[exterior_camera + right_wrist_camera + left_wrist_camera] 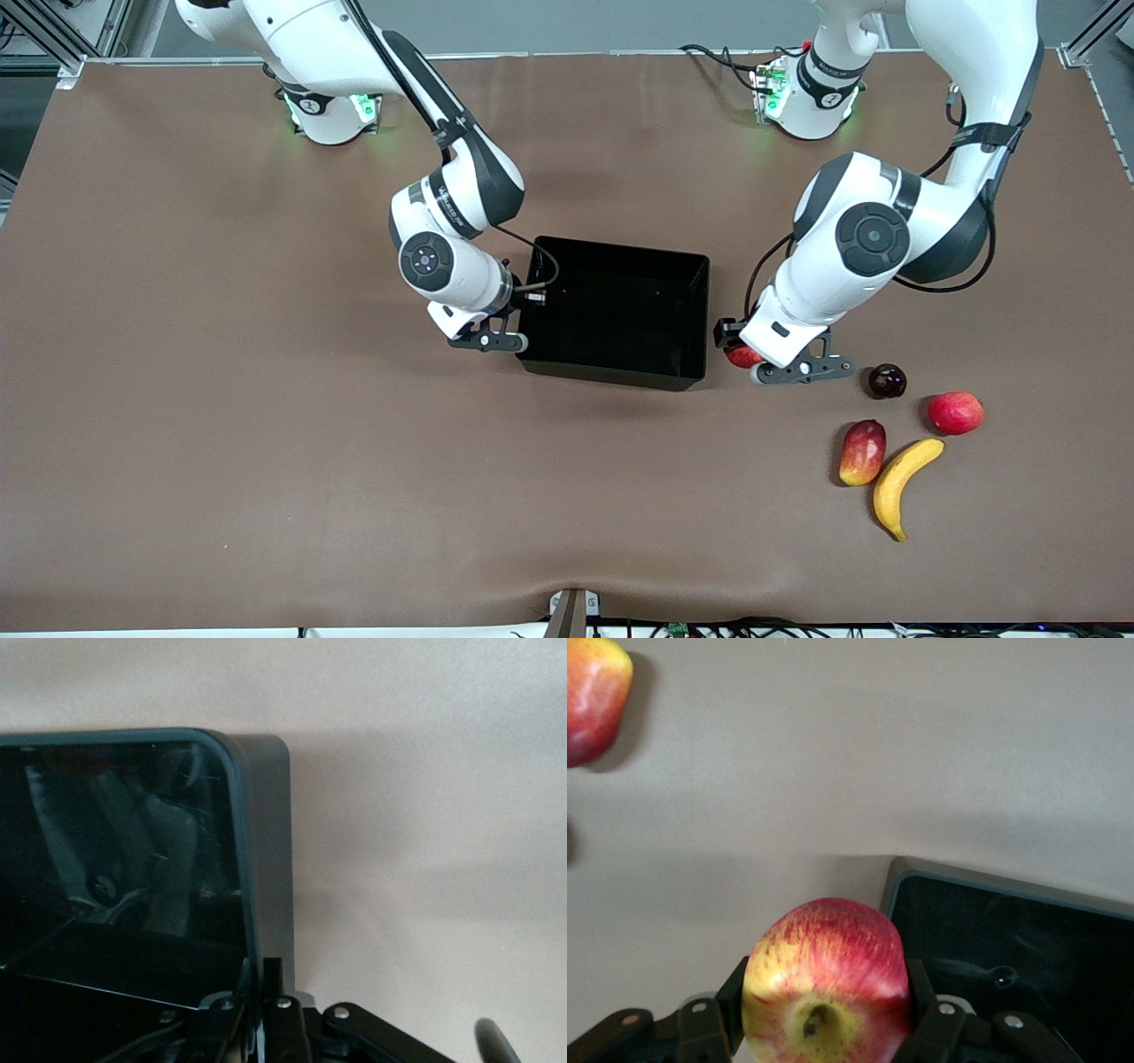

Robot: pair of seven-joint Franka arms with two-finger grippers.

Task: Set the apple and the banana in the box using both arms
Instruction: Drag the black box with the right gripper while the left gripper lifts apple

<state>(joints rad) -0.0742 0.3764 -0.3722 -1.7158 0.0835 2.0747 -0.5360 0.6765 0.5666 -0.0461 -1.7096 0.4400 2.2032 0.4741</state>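
My left gripper (741,353) is shut on the apple (742,357), red with yellow patches, and holds it high beside the outside wall of the box at the left arm's end. In the left wrist view the apple (824,983) sits between both fingers (930,1010), with the box's corner (983,881) beside it. The black open-top box (700,292) stands mid-table. My right gripper (524,335) is shut on the box's wall at the right arm's end; the right wrist view shows its fingers (283,1001) pinching the rim (239,859). The yellow banana (902,486) lies on the table nearer the front camera.
Beside the banana lie a red-yellow mango (862,452), a pinkish-red round fruit (956,413) and a small dark round fruit (887,380). The mango also shows in the left wrist view (594,695). The brown table top (266,425) stretches wide toward the right arm's end.
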